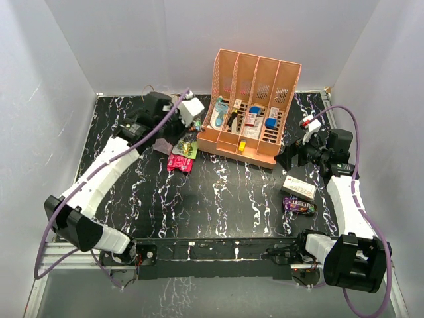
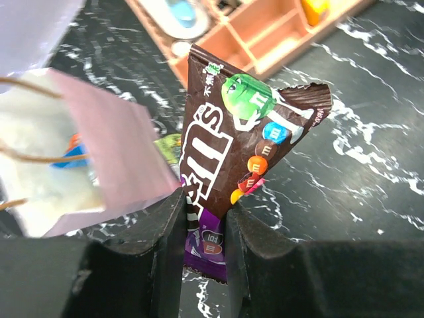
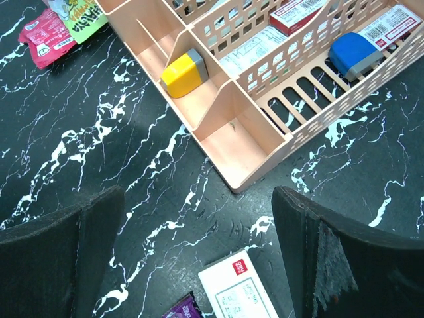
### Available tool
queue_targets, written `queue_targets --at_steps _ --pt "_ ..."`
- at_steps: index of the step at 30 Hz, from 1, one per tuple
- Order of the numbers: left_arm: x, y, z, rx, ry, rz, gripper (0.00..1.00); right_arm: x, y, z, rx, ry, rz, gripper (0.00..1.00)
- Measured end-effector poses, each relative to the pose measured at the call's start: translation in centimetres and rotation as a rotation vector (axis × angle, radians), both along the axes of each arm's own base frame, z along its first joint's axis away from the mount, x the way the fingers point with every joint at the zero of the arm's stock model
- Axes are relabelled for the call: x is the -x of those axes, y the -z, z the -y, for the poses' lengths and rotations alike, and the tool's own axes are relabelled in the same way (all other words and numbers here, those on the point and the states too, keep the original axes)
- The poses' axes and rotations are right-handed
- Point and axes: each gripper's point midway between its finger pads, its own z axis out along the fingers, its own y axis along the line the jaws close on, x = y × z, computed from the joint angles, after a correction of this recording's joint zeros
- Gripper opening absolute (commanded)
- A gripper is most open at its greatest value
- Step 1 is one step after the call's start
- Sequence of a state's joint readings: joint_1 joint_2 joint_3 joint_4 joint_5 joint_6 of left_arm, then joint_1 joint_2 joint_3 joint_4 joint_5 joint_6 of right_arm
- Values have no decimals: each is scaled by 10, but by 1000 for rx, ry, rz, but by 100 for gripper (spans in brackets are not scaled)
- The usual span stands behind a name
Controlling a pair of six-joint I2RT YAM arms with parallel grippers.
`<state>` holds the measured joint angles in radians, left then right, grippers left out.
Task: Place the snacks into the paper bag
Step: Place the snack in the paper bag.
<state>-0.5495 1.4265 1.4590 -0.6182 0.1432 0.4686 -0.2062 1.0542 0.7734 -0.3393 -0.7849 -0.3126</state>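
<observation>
One glossy crinkled packet (image 2: 218, 149) in left jaws, paper bag (image 2: 122, 156)

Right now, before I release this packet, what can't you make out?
Paper bag contents: left wrist view, its wall hides all but a blue-orange scrap.
Green packet: left wrist view, mostly behind the M&M's packet in the left gripper.
Purple wrapper, white box: right wrist view, cut off by the bottom edge.

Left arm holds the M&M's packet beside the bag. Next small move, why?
Probably shift the left hand sideways so the M&M's packet hangs over the open mouth of the paper bag. The packet is clamped just outside the bag's pink wall; releasing now would likely miss.
</observation>
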Motion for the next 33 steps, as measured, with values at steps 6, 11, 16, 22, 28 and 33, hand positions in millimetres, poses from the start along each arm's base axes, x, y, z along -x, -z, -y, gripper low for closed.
queue_targets --at_steps 6,11,16,22,28,33 --pt "-31 -34 -42 64 -200 60 24 1 0 -1 -4 -6 1 98" --pt "-49 -52 -75 119 -333 84 23 1 -1 -2 -6 -10 1 99" --pt "-65 -71 -101 171 -430 121 23 1 -1 -2 -8 -13 2 99" --pt "-101 -78 -116 214 -506 144 24 2 -3 -4 -12 -20 7 98" --pt "-129 -45 -110 240 -532 76 24 3 -5 -4 -12 -23 15 98" --pt "-143 -28 -100 281 -540 22 25 3 -6 -5 -13 -25 17 98"
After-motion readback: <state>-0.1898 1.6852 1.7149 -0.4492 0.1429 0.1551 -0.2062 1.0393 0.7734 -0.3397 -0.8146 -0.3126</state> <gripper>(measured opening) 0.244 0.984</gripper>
